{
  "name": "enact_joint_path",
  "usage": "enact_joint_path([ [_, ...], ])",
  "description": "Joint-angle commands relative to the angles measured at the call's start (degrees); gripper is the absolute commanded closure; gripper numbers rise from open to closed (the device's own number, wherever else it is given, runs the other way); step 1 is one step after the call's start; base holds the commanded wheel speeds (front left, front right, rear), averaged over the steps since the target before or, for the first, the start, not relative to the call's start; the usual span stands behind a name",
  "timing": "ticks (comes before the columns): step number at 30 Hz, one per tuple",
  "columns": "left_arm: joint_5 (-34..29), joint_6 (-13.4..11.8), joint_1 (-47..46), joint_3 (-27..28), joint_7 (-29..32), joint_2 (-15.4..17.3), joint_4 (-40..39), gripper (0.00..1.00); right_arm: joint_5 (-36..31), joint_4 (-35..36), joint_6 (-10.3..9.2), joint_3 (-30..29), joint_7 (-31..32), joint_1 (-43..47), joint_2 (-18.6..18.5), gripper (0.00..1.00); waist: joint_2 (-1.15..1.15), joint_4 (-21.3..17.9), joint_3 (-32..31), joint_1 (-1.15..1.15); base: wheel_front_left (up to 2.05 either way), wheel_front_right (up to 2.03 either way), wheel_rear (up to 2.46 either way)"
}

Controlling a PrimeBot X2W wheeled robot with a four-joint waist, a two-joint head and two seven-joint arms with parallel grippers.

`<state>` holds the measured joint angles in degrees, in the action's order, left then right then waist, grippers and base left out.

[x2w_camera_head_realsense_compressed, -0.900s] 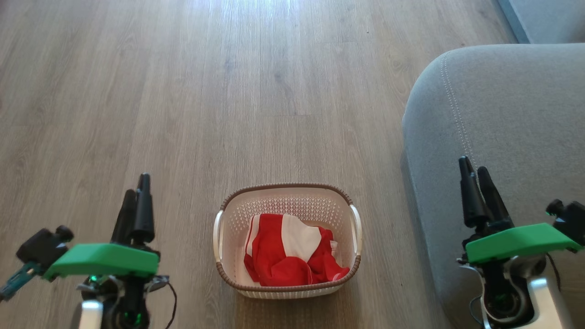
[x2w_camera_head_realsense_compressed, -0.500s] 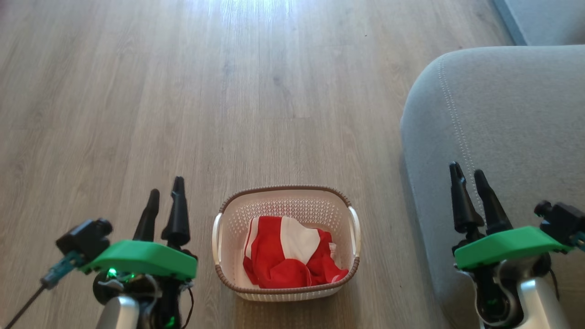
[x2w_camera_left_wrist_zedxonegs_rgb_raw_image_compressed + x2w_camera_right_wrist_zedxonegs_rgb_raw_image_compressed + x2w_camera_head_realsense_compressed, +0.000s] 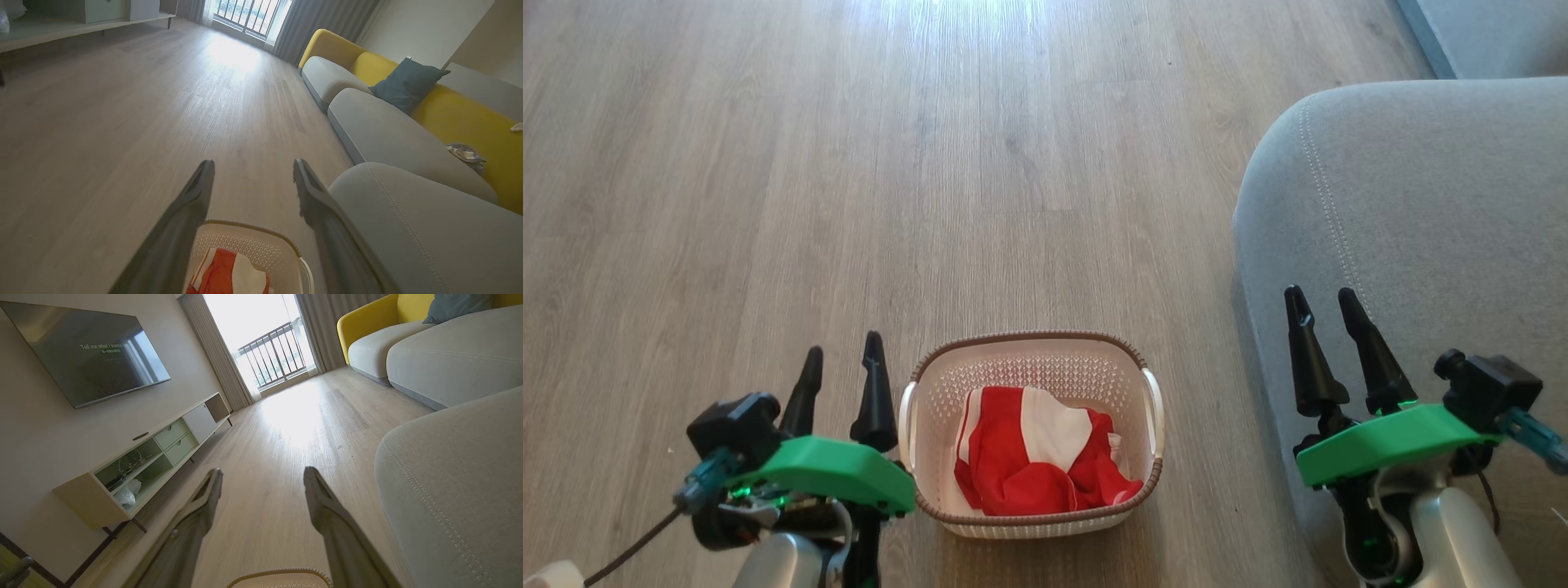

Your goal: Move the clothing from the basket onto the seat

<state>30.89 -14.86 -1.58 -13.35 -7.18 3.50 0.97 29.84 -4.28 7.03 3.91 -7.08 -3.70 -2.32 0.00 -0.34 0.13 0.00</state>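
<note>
Red clothing (image 3: 1029, 457) unmoved in basket (image 3: 1031, 337); L end effector (image 3: 844, 345) nearer, spread.

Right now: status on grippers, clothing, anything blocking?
Left gripper open, empty, beside basket. Right gripper open, empty, by seat. Clothing in basket, untouched. No obstruction seen.

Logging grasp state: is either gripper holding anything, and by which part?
Nothing is held. The left gripper and right gripper are both open and empty; the clothing lies in the basket.
</note>
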Motion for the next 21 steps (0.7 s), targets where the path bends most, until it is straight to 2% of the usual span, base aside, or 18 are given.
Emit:
enact_joint_path([
  [1,-2.1,-1.2,-3.6,0.5,-0.8,0.8,-2.6,0.0,-1.7,2.0,0.3,1.1,-0.9,-2.6,-0.4,0.0,0.0,0.0,0.0,0.0,0.0,0.0,0.0],
  [10,-10.4,-13.7,-5.3,-4.1,-2.5,3.4,-5.9,0.0,-7.1,2.7,0.34,1.8,-2.5,-3.1,-0.5,0.0,0.0,0.0,0.2,0.0,0.0,0.0,0.0],
  [13,-11.9,-16.5,-5.5,-6.2,-3.0,4.3,-6.0,0.0,-8.7,2.3,0.35,1.7,-3.1,-2.9,-0.5,0.0,0.0,-0.1,0.2,0.0,0.0,0.0,0.0],
  [15,-12.3,-17.4,-5.5,-7.4,-3.3,4.7,-5.6,0.0,-9.5,1.5,0.36,1.4,-3.4,-2.7,-0.5,0.0,0.0,-0.2,0.1,0.0,0.0,0.0,0.0],
  [17,-12.0,-17.3,-5.0,-8.1,-3.7,4.6,-4.2,0.0,-10.2,0.4,0.37,1.3,-3.7,-2.5,-0.5,0.0,0.0,-0.2,-0.1,0.0,0.0,0.0,0.0],
  [21,-11.0,-14.9,-4.2,-7.0,-4.3,3.3,-1.2,0.0,-12.1,-2.1,0.38,1.0,-4.4,-2.5,-0.5,0.0,0.0,-0.2,-0.3,0.0,0.0,0.0,0.0],
])
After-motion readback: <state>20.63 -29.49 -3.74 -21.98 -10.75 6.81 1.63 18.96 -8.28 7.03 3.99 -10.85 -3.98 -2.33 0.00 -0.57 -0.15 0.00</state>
